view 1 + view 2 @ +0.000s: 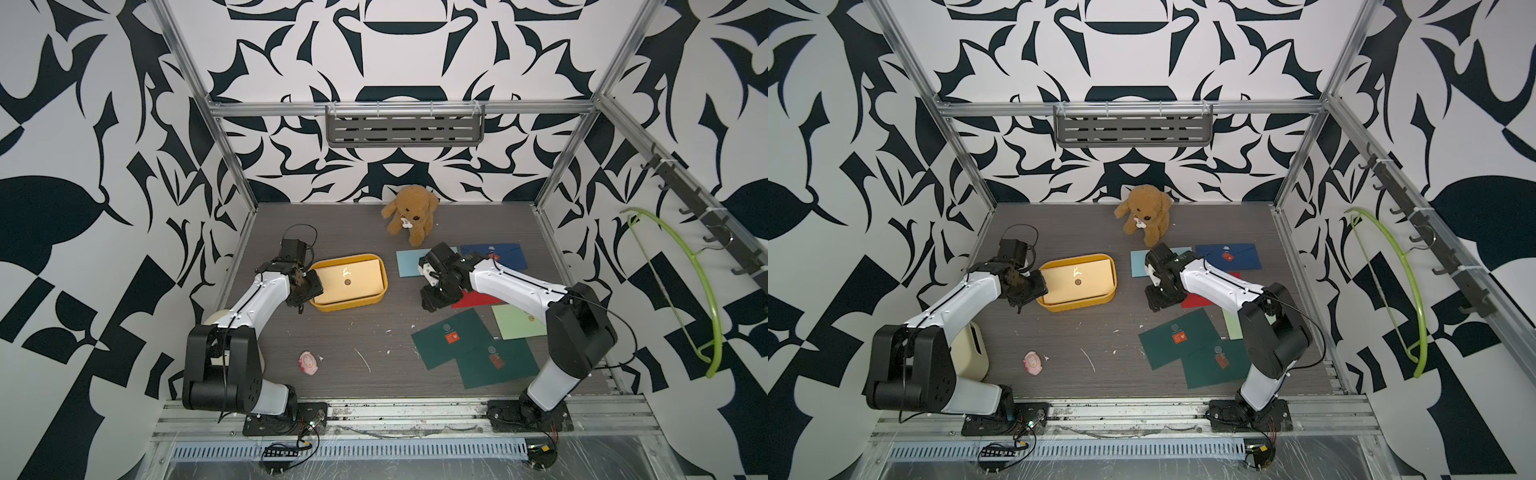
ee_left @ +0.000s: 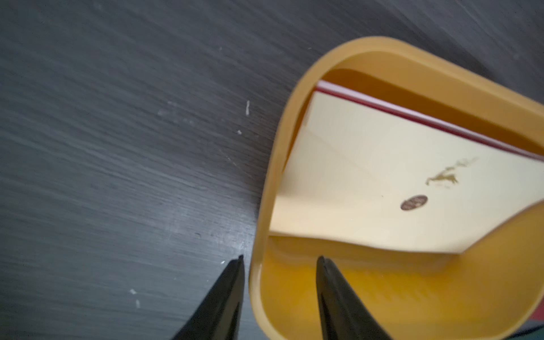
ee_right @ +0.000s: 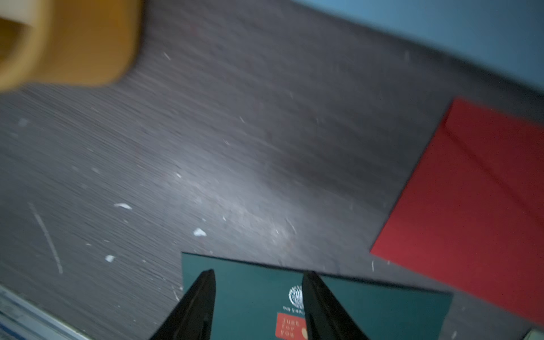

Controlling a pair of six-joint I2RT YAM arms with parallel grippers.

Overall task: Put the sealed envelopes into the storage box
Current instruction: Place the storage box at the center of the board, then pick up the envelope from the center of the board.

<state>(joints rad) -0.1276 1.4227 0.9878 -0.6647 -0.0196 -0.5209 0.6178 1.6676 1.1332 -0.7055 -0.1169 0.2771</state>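
Note:
The yellow storage box (image 1: 385, 282) (image 1: 1115, 282) stands left of centre. A pale yellow envelope (image 1: 349, 279) (image 2: 368, 182) lies on top inside it, with red and pink edges (image 2: 412, 117) showing beneath. My left gripper (image 1: 309, 291) (image 2: 279, 257) is open at the box's left end, one finger inside the wall (image 2: 256, 206) and one outside. My right gripper (image 1: 430, 299) (image 3: 259, 272) is open and empty above a dark green envelope (image 1: 449, 338) (image 3: 382, 309). On the table lie a second dark green envelope (image 1: 496, 361), a red one (image 1: 473, 301) (image 3: 477, 206), a light blue one (image 1: 409, 264), a navy one (image 1: 498, 253) and a pale green one (image 1: 517, 322).
A brown plush dog (image 1: 411, 216) sits at the back wall. A small pink toy (image 1: 308, 363) lies near the front left. A cream rounded box (image 1: 971, 349) stands behind the left arm. A green hanger (image 1: 681, 291) hangs on the right wall.

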